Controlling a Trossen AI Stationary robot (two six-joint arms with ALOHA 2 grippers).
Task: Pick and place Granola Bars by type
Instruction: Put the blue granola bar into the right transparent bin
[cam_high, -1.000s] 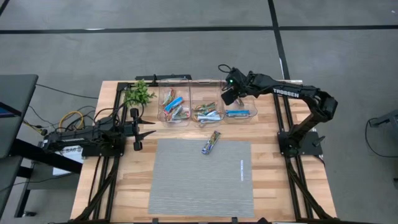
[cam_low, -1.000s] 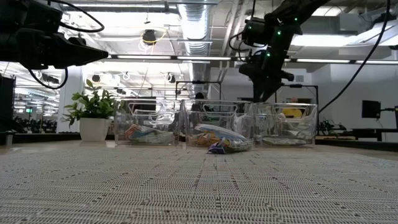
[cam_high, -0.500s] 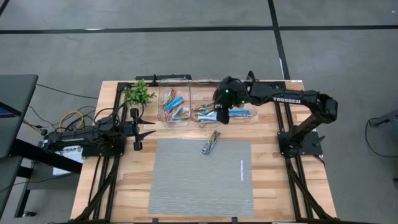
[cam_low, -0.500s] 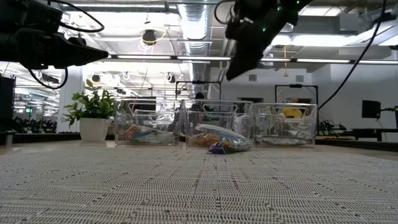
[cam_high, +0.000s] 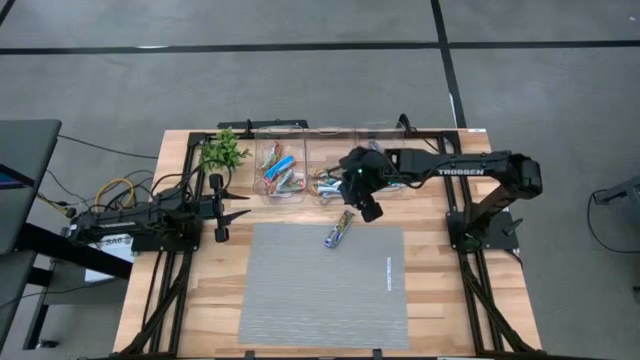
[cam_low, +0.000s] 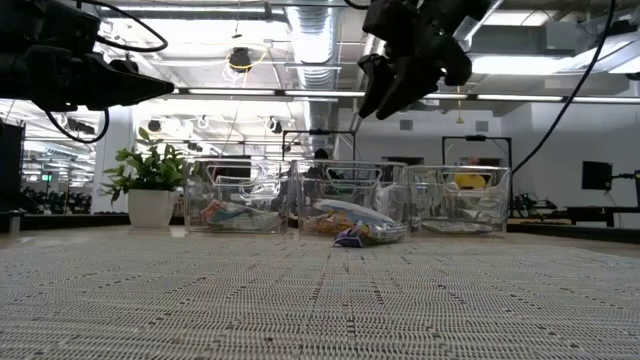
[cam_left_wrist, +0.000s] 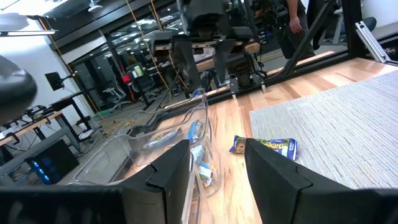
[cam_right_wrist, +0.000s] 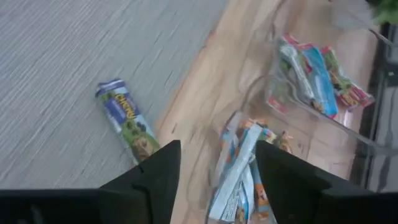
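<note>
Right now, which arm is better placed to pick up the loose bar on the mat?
The right. Its hand hangs open above the table beside the bar, which lies at the mat's far edge. The left hand is parked near the plant, well off to the side.

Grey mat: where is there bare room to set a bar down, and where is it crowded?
The grey mat is bare below the lone granola bar at its top edge. The three clear bins hold piled bars, and the open right gripper hangs beside them.
</note>
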